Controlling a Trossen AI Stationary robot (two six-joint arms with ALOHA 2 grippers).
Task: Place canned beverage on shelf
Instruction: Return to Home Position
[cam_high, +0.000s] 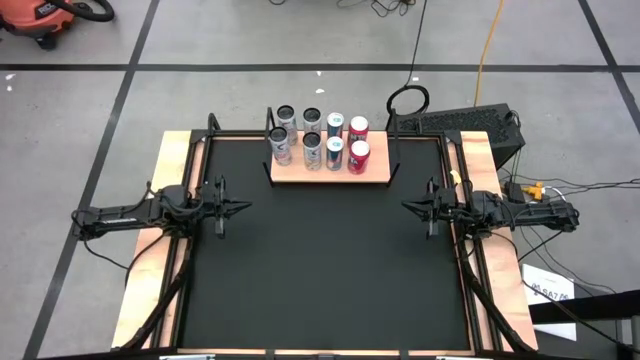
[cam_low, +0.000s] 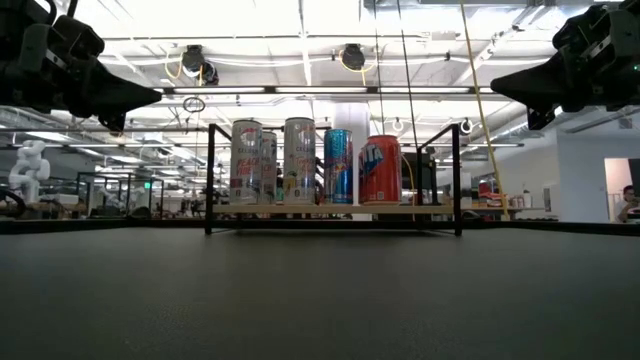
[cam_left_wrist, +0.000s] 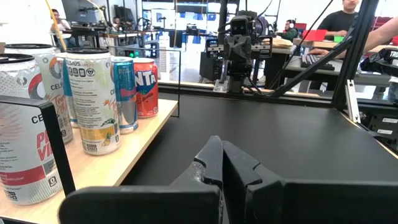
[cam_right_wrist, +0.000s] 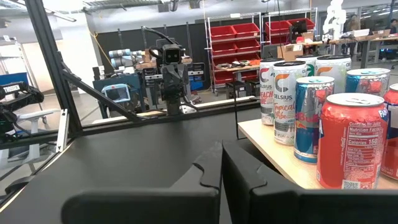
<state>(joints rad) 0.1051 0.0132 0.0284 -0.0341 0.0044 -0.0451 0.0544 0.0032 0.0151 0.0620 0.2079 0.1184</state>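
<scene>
The shelf (cam_high: 330, 176) is a light-wood board with black uprights at the far middle of the table. Several cans stand upright on it in two rows: white and silver ones (cam_high: 283, 148) at the left, blue ones (cam_high: 334, 150) in the middle, red ones (cam_high: 358, 157) at the right. They also show in the low view (cam_low: 300, 160). My left gripper (cam_high: 247, 208) is shut and empty at the table's left edge. My right gripper (cam_high: 406, 207) is shut and empty at the right edge. Both hover above the tabletop.
The black tabletop (cam_high: 320, 270) lies bare between the two arms and toward the near edge. Light-wood side strips (cam_high: 170, 160) run along the table's left and right. A black box (cam_high: 470, 122) with cables sits beyond the far right corner.
</scene>
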